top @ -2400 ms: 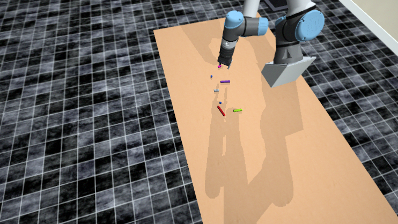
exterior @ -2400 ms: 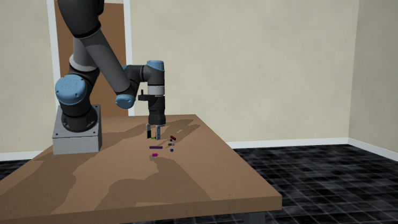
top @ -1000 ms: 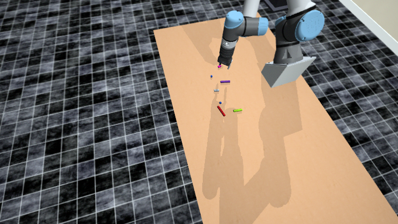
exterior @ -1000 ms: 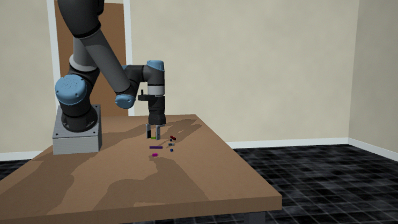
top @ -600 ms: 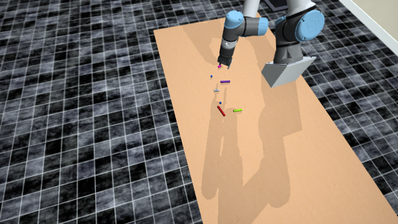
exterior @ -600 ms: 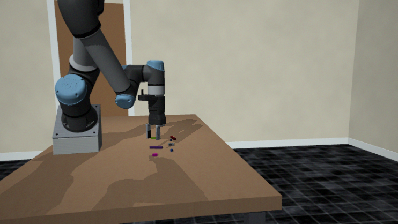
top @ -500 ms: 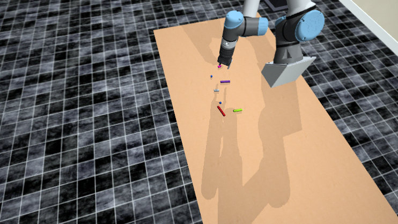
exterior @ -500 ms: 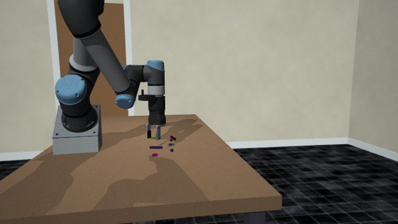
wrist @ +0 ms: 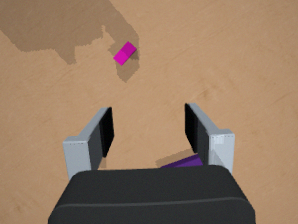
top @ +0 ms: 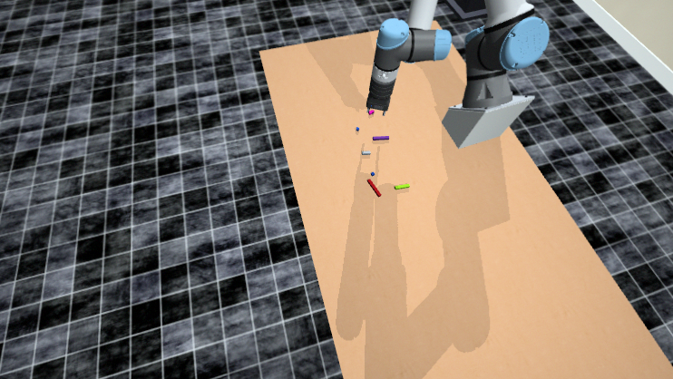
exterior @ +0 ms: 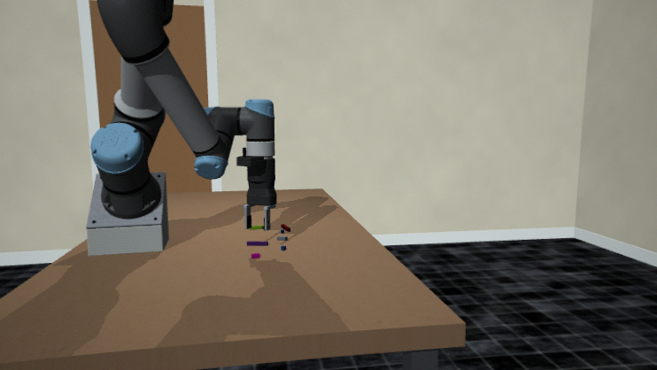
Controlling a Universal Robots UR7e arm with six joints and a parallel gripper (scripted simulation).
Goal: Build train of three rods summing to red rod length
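Ideally the hand (top: 376,111) (exterior: 257,228) (wrist: 148,120), wide open and empty, centres over one blue rod (top: 357,129) (exterior: 282,248), fingers squared to its sides; lime rod (top: 402,187) (exterior: 256,227) anchors the line.

Gripper (top: 376,112) (exterior: 257,228) (wrist: 148,120) turned slightly about its upright axis, fingers (exterior: 266,219) showing wider spaced from outside.
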